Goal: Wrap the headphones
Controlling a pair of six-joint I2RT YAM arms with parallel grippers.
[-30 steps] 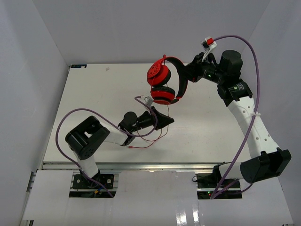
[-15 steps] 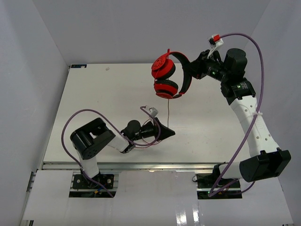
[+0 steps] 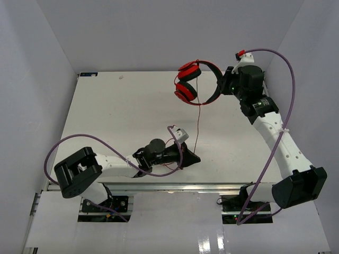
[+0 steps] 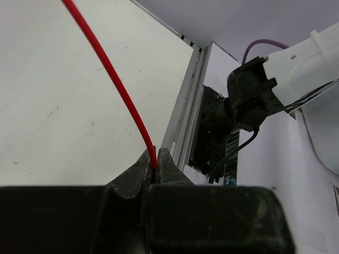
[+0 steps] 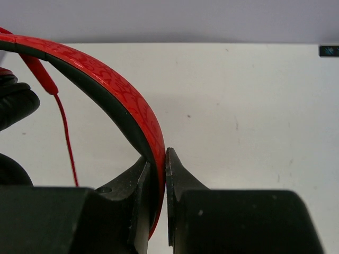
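Note:
The red headphones (image 3: 192, 85) with black pads hang in the air above the table's far right. My right gripper (image 3: 221, 86) is shut on their headband (image 5: 127, 100), which runs between its fingers. A thin red cable (image 3: 198, 124) drops from the ear cups straight down to my left gripper (image 3: 197, 157) near the table's front edge. In the left wrist view the cable (image 4: 114, 76) runs taut into the closed jaws of that gripper (image 4: 157, 165), pinched at the tips. More red cable loops by the left arm's wrist (image 3: 170, 142).
White table (image 3: 116, 116) inside white walls. Its metal front rail (image 4: 186, 106) lies just past my left gripper. Purple robot cables (image 3: 288, 90) loop over both arms. The right arm's base (image 4: 233, 116) shows beyond the rail.
My right gripper moved the headphones down and right. My left gripper moved right and toward the front edge, closing on the cable, which is now pulled straight.

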